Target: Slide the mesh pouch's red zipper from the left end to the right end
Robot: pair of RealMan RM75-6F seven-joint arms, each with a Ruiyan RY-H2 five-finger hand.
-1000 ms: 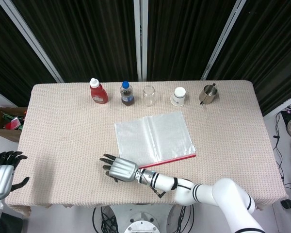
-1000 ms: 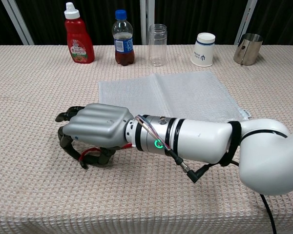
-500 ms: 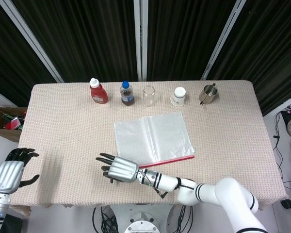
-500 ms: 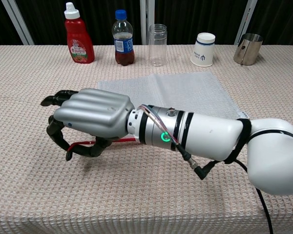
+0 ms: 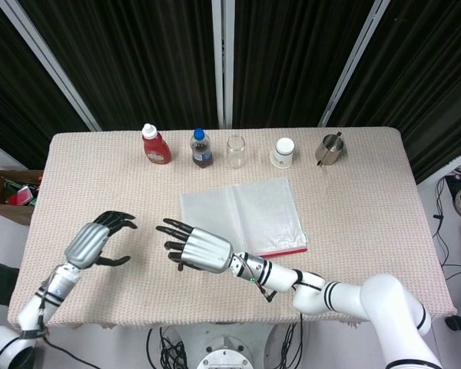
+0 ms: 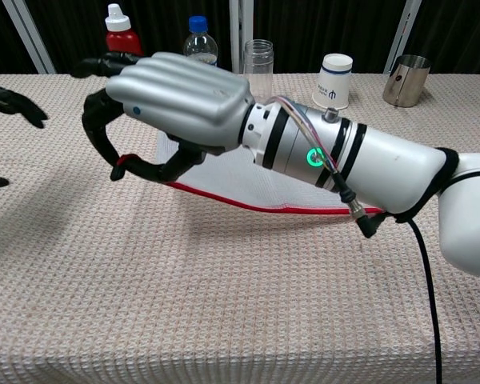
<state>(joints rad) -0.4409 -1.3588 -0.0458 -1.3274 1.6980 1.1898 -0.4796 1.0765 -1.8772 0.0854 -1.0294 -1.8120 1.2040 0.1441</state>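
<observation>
The translucent mesh pouch (image 5: 242, 215) lies at the table's middle, its red zipper strip (image 6: 256, 204) along the near edge. My right hand (image 6: 180, 100) hovers above the table left of the pouch. It pinches the zipper's left end (image 6: 122, 162) between thumb and a finger, so the pouch's near left corner is lifted. In the head view this right hand (image 5: 201, 249) sits at the pouch's near left corner. My left hand (image 5: 96, 241) floats over the table further left, fingers spread and holding nothing. Only its dark fingertips (image 6: 12, 102) show in the chest view.
Along the far edge stand a red ketchup bottle (image 5: 155, 144), a dark cola bottle (image 5: 201, 148), a clear jar (image 5: 235, 151), a white paper cup (image 5: 284, 152) and a metal cup (image 5: 330, 148). A cardboard box (image 5: 8, 192) sits beyond the table's left side.
My right hand has risen off the table with the zipper's left end, lifting that corner. My left hand has come in from the near left edge over the table toward the pouch.
</observation>
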